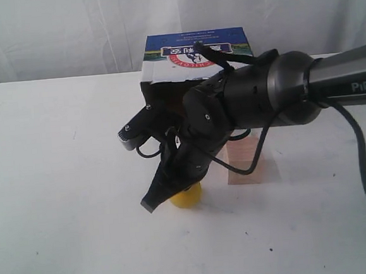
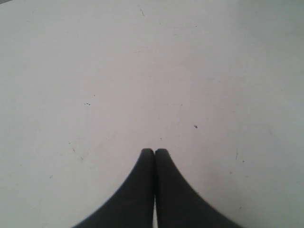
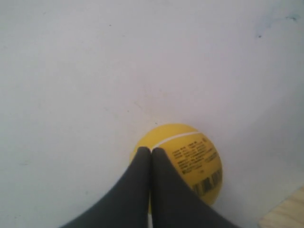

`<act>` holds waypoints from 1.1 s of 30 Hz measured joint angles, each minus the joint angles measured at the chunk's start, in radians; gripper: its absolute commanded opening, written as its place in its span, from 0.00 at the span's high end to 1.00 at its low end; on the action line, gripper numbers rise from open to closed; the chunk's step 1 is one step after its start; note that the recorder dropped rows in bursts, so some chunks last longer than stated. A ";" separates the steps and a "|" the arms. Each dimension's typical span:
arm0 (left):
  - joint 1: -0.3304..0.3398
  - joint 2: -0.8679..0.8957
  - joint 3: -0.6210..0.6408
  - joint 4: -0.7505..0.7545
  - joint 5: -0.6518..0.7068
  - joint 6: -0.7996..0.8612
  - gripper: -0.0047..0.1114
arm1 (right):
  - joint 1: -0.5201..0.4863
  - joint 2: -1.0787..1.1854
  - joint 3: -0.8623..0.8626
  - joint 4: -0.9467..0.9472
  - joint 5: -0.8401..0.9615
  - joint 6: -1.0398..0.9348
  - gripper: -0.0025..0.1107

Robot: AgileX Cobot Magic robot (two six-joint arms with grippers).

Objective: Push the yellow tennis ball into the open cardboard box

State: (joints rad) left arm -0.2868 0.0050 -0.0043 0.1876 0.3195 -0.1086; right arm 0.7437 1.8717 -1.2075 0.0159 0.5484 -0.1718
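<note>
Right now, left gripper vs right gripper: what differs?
The left gripper has only table ahead; the right gripper has the yellow tennis ball at its tips, contact unclear. The right gripper shows in the exterior view, angled down before the open cardboard box; the left gripper is absent there. Shared: both shut, holding nothing.

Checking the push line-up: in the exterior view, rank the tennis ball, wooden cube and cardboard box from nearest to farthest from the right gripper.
From the right gripper:
1. Tennis ball, just beside it.
2. Wooden cube, off to the view's right.
3. Cardboard box, behind the arm, at the back.
</note>
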 measured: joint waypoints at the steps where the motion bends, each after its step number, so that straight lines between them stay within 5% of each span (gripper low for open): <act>1: 0.000 0.000 0.000 0.000 0.000 0.000 0.96 | -0.005 0.004 -0.008 -0.016 0.005 0.008 0.98; 14: 0.000 0.000 0.000 0.000 0.000 0.000 0.96 | -0.008 -0.071 -0.115 -0.061 0.192 0.058 0.98; 33: 0.000 0.000 0.000 0.000 0.000 0.000 0.96 | -0.034 0.127 -0.158 -0.071 0.156 0.060 0.98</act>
State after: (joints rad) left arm -0.2868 0.0050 -0.0043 0.1876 0.3195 -0.1086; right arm 0.7100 1.9984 -1.3658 -0.0556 0.7045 -0.1119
